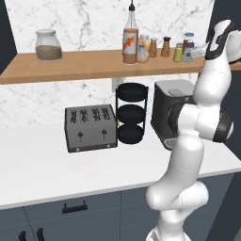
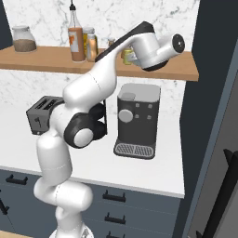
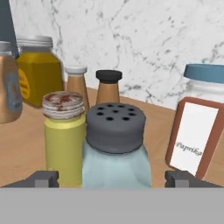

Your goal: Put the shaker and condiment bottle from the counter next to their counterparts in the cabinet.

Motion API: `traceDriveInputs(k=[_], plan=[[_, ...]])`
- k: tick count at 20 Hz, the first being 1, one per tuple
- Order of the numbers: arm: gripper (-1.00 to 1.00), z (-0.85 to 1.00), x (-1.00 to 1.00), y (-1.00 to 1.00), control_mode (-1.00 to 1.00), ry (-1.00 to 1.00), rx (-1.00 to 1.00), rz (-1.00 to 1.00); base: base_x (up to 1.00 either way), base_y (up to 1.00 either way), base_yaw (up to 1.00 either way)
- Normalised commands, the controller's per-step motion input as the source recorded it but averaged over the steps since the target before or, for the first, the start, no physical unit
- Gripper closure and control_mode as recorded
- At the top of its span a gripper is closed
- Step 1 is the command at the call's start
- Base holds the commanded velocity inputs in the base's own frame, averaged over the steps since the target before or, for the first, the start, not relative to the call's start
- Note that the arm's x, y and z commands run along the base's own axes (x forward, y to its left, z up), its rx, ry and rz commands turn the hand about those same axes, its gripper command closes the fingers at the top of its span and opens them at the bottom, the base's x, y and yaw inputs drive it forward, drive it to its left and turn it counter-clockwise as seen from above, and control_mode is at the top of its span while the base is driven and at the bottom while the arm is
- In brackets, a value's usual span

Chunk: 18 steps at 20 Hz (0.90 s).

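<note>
On the wooden cabinet shelf (image 1: pixel 70 66), at the 3 o'clock end of the left base view, the gripper (image 3: pixel 112 178) sits among the spice containers. In the hand view its two dark fingertips (image 3: pixel 43 178) stand wide apart at 7 and 5 o'clock, with the shaker (image 3: pixel 115 146) between them; a gap shows on each side of the glass, so the jaws are spread and not pressing it. The shaker stands upright on the shelf, pale blue-green with a grey perforated cap. Just beside it at 9 o'clock is a yellow-green shaker (image 3: pixel 64 140) with a speckled lid. Behind, toward 12 o'clock, stand a brown shaker (image 3: pixel 108 87) with a dark cap and a pale-capped one (image 3: pixel 76 81). A yellow jar (image 3: pixel 38 72) occupies 10 o'clock, and a red paprika container (image 3: pixel 197 127) with a blue cap stands at 3 o'clock.

From the left base view, the condiment bottle (image 1: pixel 130 37) is upright on the shelf, just at 9 o'clock of the cluster. A lidded glass jar (image 1: pixel 48 45) stands well apart at the far 9 o'clock end. Below, the white counter (image 1: pixel 37 169) carries a toaster (image 1: pixel 90 127), a black tiered rack (image 1: pixel 132 113) and a coffee machine (image 2: pixel 137 118).
</note>
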Motion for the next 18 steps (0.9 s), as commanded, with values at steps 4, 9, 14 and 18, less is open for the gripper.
traceDriveInputs(k=[4, 9, 14, 18], plan=[[-1.00, 0.09, -0.58, -0.02, -1.00, 0.00, 0.01, 0.00, 0.00, 0.00, 0.00], [-1.00, 0.15, -0.71, 0.00, -1.00, 0.00, 0.01, -0.01, 0.00, 0.00, 0.00], [-1.00, 0.26, -0.79, 0.00, -1.00, 0.00, 0.01, -0.03, 0.00, 0.00, 0.00], [-1.00, 0.20, -0.73, 0.17, -1.00, 0.00, 0.00, -0.08, 0.00, 0.00, 0.00]])
